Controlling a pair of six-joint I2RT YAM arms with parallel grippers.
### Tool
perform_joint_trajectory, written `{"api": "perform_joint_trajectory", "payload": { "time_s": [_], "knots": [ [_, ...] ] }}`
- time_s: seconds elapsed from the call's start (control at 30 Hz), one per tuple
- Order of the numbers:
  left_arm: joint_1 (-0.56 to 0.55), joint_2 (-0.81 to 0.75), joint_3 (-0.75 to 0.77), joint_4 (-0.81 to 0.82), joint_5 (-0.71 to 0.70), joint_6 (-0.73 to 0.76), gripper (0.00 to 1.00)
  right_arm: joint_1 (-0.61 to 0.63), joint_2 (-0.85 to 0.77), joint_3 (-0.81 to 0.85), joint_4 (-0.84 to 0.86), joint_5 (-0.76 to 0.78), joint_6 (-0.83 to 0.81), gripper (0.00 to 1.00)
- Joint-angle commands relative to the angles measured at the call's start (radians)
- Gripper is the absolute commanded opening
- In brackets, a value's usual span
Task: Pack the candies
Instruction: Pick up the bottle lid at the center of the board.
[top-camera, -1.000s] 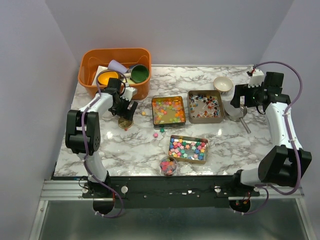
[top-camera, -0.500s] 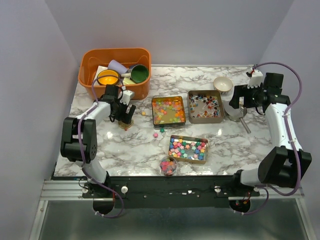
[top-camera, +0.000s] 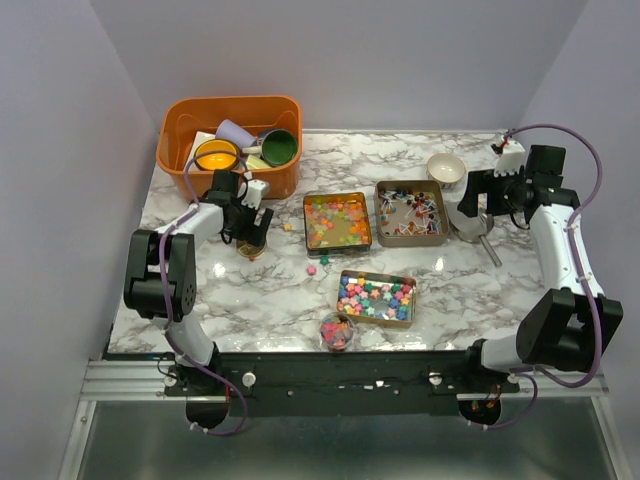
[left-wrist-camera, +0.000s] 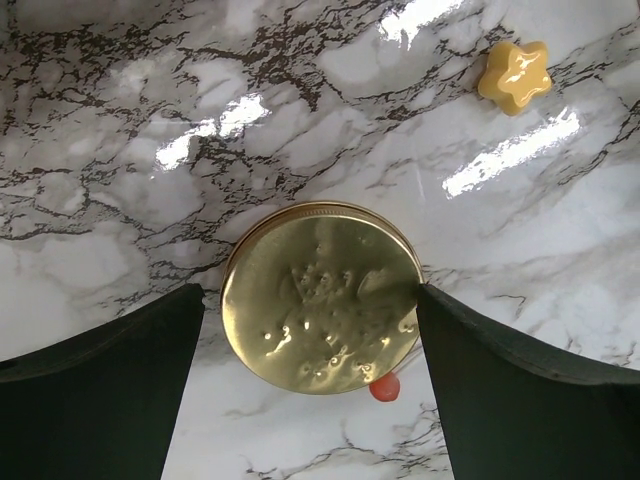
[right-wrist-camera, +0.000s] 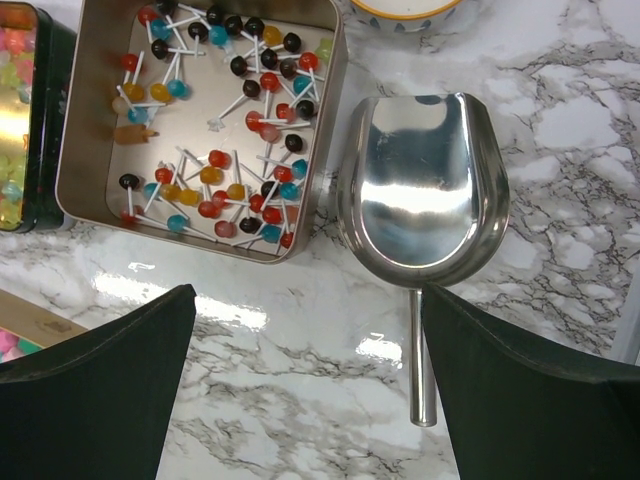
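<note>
The left gripper (top-camera: 247, 228) is being held where it was a second ago, over the gold lid (left-wrist-camera: 320, 308), and its elbow is being kept drawn in toward the left. The right arm is being kept where it was. The left jaws are being held wide apart, a finger just beside each side of the lid, which is lying flat on the table (top-camera: 250, 290); nothing is being gripped. A yellow star (left-wrist-camera: 514, 75) is lying loose, far right of the lid. The right gripper (right-wrist-camera: 307, 290) is likewise being held wide open and empty above the scoop (right-wrist-camera: 425, 190). The candies are being kept in three trays: bright ones in the left tray (top-camera: 337, 220), stick ones in the right tray (top-camera: 410, 212), and star-shaped ones in the near tray (top-camera: 376, 297). More are lying in a jar (top-camera: 337, 331) at the near edge.
</note>
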Motion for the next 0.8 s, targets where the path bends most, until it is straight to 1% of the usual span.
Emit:
{"api": "perform_joint_trajectory", "payload": {
  "time_s": [0.0, 0.27, 0.43, 0.63, 0.7, 0.77],
  "knots": [
    [-0.019, -0.023, -0.03, 0.008, 0.023, -0.027, 0.99, -0.004, -0.03, -0.037, 0.007, -0.019, -0.009, 1.0],
    [-0.048, -0.029, -0.088, 0.095, -0.055, -0.071, 0.99, -0.004, -0.013, -0.027, 0.003, -0.022, -0.01, 1.0],
    [-0.049, -0.034, -0.094, 0.097, -0.07, -0.09, 0.99, -0.004, -0.004, 0.005, -0.006, -0.022, -0.016, 1.0],
    [-0.049, -0.147, -0.11, 0.065, -0.057, -0.01, 0.98, -0.004, -0.024, -0.015, 0.0, -0.024, -0.01, 1.0],
    [-0.049, -0.195, -0.064, 0.045, -0.038, 0.005, 0.97, -0.004, -0.031, -0.017, -0.003, -0.025, -0.005, 1.0],
    [-0.049, -0.248, -0.025, 0.005, 0.018, 0.019, 0.96, -0.004, -0.033, -0.017, -0.008, -0.027, -0.005, 1.0]
  ]
}}
